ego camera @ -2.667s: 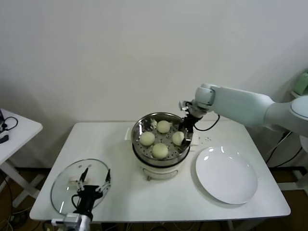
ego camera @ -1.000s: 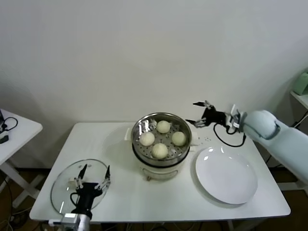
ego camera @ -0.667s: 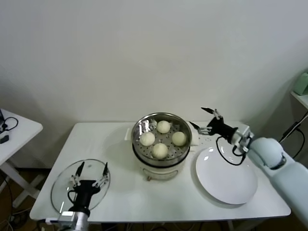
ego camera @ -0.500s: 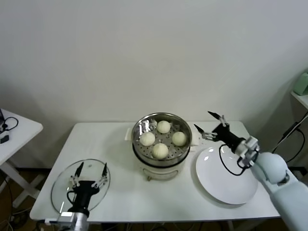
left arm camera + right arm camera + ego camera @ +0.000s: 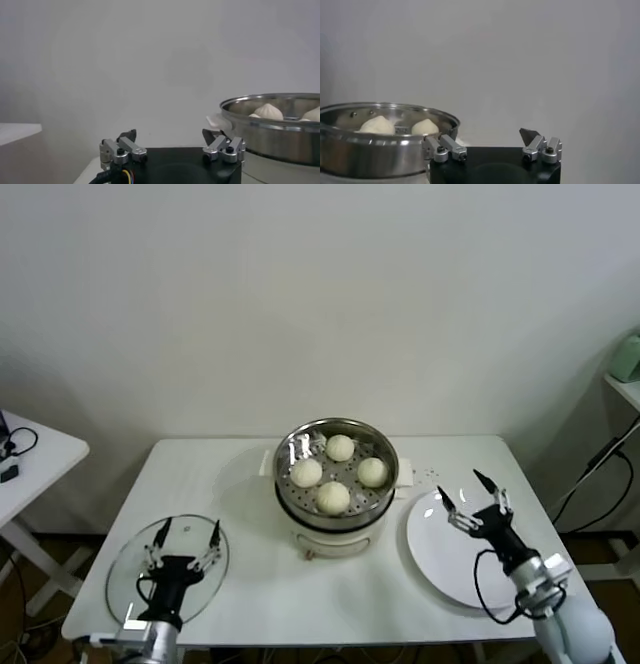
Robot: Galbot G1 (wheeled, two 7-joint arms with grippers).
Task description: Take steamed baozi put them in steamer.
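Four baozi sitting in steamer. Right pincer hovering wide open, empty, over plate; left pincer likewise over glass lid. You risk clipping plate rim descending.

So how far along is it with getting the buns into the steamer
It looks finished: four baozi sit in the steamer, and the white plate is bare. Nothing is in hand: the right gripper is open over the plate, the left gripper open above the glass lid. No bun is left outside.
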